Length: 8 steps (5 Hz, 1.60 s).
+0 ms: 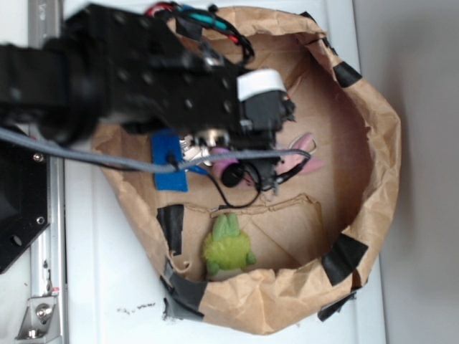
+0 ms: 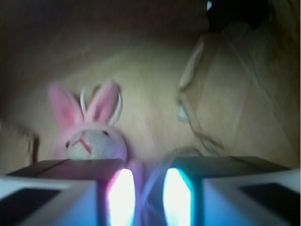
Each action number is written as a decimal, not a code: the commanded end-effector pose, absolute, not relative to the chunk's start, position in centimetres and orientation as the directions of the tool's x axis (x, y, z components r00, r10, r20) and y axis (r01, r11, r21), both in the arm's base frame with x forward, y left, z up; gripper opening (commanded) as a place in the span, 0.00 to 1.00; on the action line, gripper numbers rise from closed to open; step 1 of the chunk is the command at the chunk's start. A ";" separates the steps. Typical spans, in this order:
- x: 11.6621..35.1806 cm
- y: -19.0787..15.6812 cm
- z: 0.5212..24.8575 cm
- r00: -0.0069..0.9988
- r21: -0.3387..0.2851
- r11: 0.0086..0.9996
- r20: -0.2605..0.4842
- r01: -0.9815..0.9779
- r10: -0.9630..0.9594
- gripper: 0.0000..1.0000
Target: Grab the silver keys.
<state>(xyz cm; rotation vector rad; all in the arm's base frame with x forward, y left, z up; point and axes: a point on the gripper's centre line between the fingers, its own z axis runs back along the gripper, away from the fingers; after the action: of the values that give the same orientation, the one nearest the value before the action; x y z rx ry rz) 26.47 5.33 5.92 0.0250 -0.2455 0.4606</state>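
Note:
My gripper reaches from the left into the paper-walled pen, low over the floor. In the wrist view its two pads stand close together, with a narrow gap. A faint thin curved wire, which looks like the ring of the silver keys, runs through that gap. The key blades are hidden and the view is blurred. More thin wire loops show behind the ears of the pink bunny toy. The bunny lies just beyond the fingertips.
The crumpled brown paper wall rings the cardboard floor and is held with black tape. A green plush toy lies near the front wall. A blue flat object lies under the arm at the left. A paper fold rises on the right.

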 end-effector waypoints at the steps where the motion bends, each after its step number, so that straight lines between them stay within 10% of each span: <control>1: 24.7 7.0 10.5 0.856 -0.112 0.895 0.263 -0.431 0.445 1.00; 8: 25.4 7.7 3.2 0.926 -0.023 0.955 0.236 -0.297 0.294 1.00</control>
<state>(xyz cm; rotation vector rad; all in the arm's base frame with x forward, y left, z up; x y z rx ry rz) 24.70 7.16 2.87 0.0084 -0.2232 0.3087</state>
